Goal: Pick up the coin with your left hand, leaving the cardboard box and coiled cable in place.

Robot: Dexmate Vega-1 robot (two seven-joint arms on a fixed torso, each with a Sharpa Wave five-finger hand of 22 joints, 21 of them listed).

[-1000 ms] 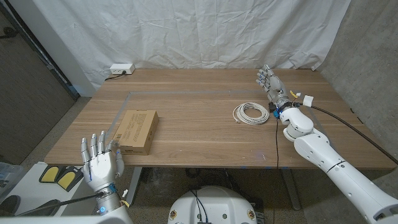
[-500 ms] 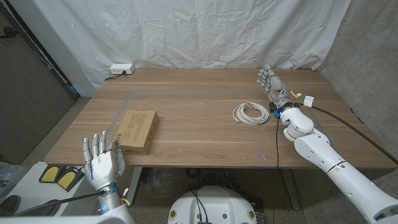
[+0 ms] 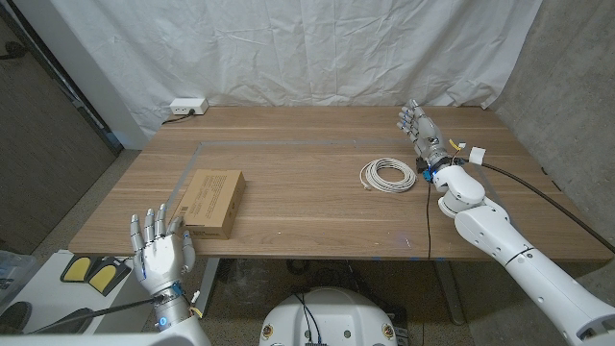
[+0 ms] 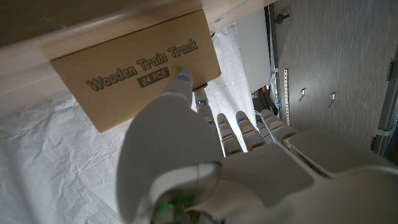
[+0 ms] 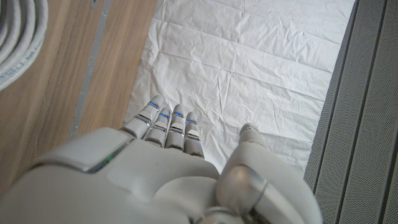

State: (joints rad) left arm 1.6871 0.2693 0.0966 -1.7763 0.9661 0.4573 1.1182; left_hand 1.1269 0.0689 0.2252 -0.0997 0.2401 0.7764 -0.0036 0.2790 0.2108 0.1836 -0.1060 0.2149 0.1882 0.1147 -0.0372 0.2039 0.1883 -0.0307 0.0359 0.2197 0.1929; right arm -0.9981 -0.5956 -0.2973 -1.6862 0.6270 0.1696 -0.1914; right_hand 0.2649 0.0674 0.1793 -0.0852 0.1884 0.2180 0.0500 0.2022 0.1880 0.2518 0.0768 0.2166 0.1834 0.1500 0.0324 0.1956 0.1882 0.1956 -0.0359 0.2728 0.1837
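Head view, left hand [image 3: 161, 252] empty beside cardboard box [image 3: 209, 201]

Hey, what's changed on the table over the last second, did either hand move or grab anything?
The left hand has crept slightly right and toward the cardboard box, its open fingers now reaching close to the box's near corner; it holds nothing. The right hand, the coiled cable and the box stayed where they were. I can't make out the coin.
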